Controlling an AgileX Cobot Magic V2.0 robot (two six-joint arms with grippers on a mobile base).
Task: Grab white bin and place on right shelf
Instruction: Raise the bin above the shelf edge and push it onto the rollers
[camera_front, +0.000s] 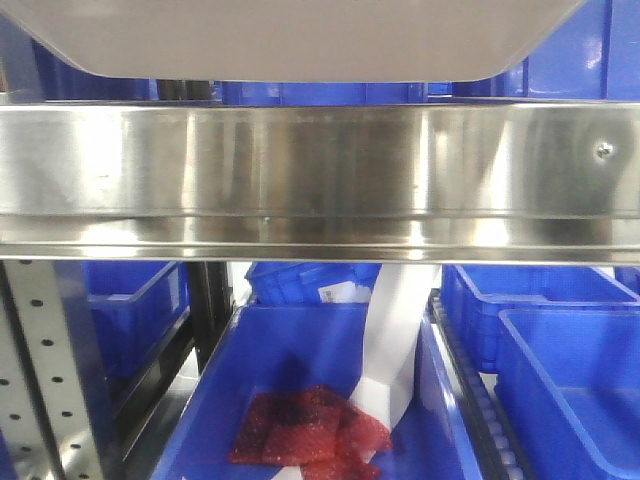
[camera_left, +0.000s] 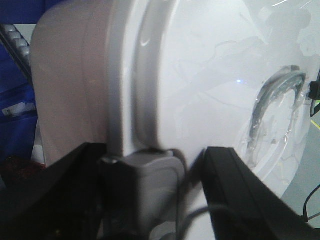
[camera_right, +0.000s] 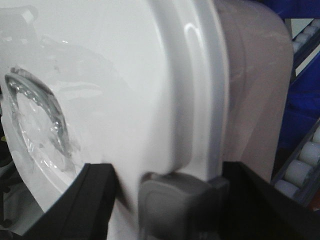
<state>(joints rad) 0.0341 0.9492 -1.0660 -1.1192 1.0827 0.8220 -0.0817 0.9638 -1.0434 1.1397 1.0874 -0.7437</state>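
Note:
The white bin (camera_front: 300, 40) hangs at the top of the front view, its rounded underside just above the wide front rail of the right shelf (camera_front: 320, 170). In the left wrist view its glossy lid with the recessed handle (camera_left: 210, 75) fills the frame. My left gripper (camera_left: 150, 195) is shut on the bin's lid edge, its black fingers (camera_left: 240, 195) either side of a grey latch (camera_left: 145, 185). In the right wrist view my right gripper (camera_right: 172, 200) is shut the same way on the bin's (camera_right: 125, 75) other end, around its grey latch (camera_right: 175, 205).
Below the rail are blue bins (camera_front: 560, 380), one holding red mesh bags (camera_front: 300, 425) and a white paper strip (camera_front: 395, 340). A perforated grey upright (camera_front: 40, 370) stands at the lower left. Roller tracks (camera_right: 305, 160) run beside the bin.

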